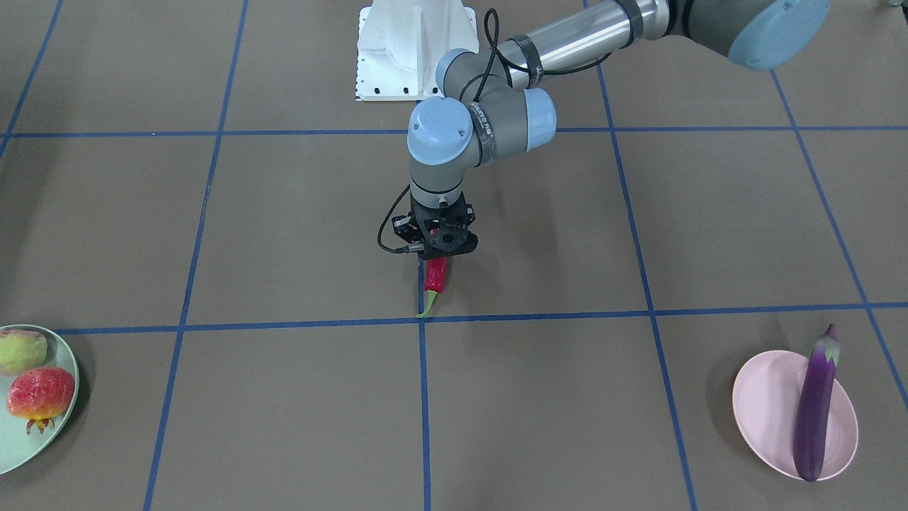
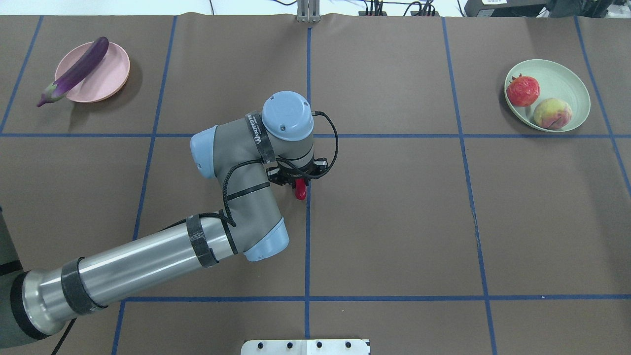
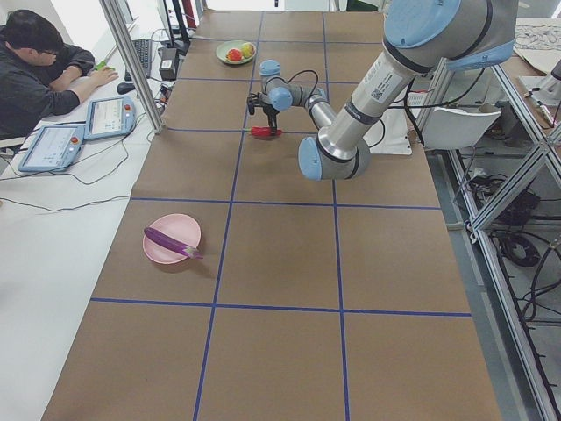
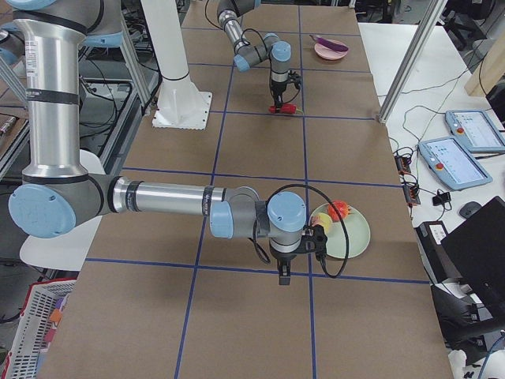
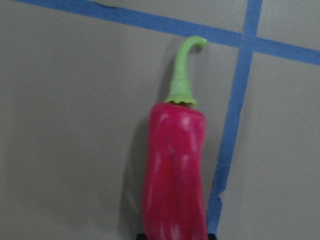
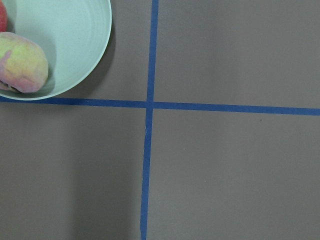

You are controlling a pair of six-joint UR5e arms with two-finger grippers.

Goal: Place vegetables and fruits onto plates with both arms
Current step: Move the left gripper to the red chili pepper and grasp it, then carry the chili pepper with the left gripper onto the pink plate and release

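The red chili pepper (image 1: 435,277) lies at the table's middle beside a blue tape line, green stem pointing away from the robot. My left gripper (image 1: 438,254) is down over its thick end and is closing on it; the left wrist view shows the chili (image 5: 175,170) close up. The purple eggplant (image 1: 816,404) lies across the pink plate (image 1: 766,404). The pomegranate (image 1: 41,394) and the peach (image 1: 21,350) sit in the mint green plate (image 1: 69,369). My right gripper (image 4: 284,276) hangs beside the green plate (image 6: 75,40); I cannot tell whether it is open.
The white base block (image 1: 415,50) stands at the robot's side of the table. Blue tape lines (image 2: 308,246) divide the brown table cover. An operator (image 3: 39,61) sits with tablets past the table's far edge.
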